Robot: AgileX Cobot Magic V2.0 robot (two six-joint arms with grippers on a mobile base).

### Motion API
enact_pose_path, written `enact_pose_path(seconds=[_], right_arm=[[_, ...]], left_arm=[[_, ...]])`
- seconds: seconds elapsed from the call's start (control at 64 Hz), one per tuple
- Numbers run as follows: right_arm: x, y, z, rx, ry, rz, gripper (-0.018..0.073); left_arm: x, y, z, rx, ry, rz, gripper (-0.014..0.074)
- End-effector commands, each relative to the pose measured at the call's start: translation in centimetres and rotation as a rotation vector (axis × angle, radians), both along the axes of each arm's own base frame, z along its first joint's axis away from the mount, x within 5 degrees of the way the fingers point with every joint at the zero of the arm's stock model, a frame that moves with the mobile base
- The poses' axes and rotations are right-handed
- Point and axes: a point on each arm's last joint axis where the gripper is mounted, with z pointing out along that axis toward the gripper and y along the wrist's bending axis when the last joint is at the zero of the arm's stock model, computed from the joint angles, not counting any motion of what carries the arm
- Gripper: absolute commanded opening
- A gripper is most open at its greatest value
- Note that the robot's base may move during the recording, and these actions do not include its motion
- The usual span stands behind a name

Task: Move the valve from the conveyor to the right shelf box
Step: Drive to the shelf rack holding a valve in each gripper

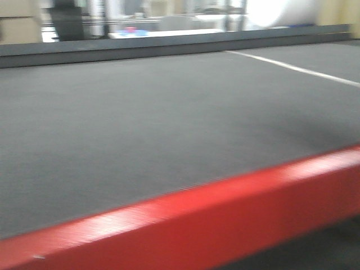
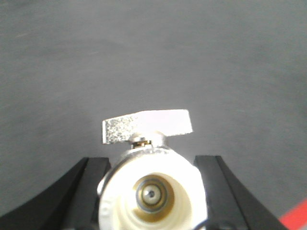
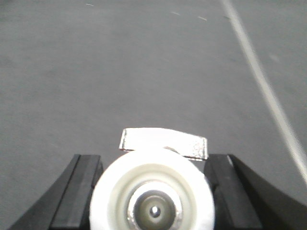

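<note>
Valve (image 3: pixel 152 194) in right tool (image 3: pixel 153 163) over conveyor (image 3: pixel 120 72)

The conveyor (image 1: pixel 169 129) is lying flat and wide, giving open room above its belt for a gripper to sweep. Only the raised far rail (image 1: pixel 169 48) and the red frame edge (image 1: pixel 236 208) are bounding it. Shapes beyond the rail are blurring, possibly furniture. Ahead of the left gripper (image 2: pixel 152 184) and right gripper (image 3: pixel 153 189) the belt is running open, though the left valve (image 2: pixel 151 196) and right valve (image 3: pixel 153 201) are filling both gaps between the fingers.
</note>
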Motion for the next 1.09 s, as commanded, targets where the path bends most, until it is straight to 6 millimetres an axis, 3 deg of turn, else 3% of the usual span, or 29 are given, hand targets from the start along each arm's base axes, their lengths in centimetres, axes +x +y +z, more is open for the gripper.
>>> enact_pose_path(seconds=[0.0, 1.078], right_arm=[[-0.41, -0.17, 1.31, 0.014, -0.097, -0.013, -0.0151], [-0.41, -0.17, 1.31, 0.014, -0.097, -0.013, -0.0151]], left_arm=[[-0.18, -0.21, 0.51, -0.015, -0.045, -0.008, -0.0111], [-0.18, -0.21, 0.51, -0.015, -0.045, -0.008, -0.0111]])
